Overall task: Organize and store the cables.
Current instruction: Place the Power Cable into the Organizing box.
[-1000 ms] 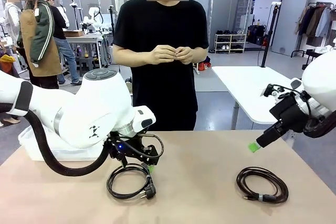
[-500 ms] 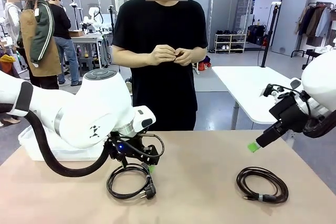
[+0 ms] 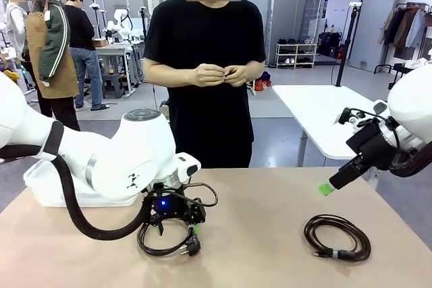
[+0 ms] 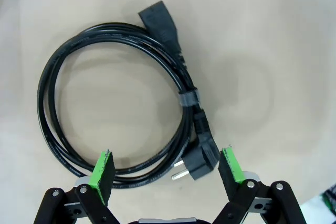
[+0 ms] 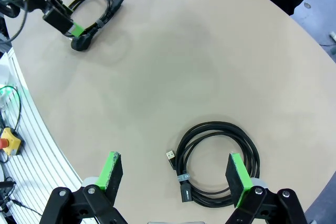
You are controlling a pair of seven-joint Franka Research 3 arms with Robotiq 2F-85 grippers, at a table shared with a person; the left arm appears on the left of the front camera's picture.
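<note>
Front view: left pincer (image 3: pixel 178 229) hangs open, pointing down over coiled cable (image 3: pixel 152 249).

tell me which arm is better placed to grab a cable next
Left. The left pincer hangs open and low over the power cord at its plug end, pads either side. The right pincer is open too, but sits high above the other cord.

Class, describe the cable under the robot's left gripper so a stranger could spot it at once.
On the tan table, at the robot's left, look beneath the open left gripper. There lies a black coiled power cable with a grey tie. Unlike the other cable with its small flat plug, this one's plug is round with two pins.
</note>
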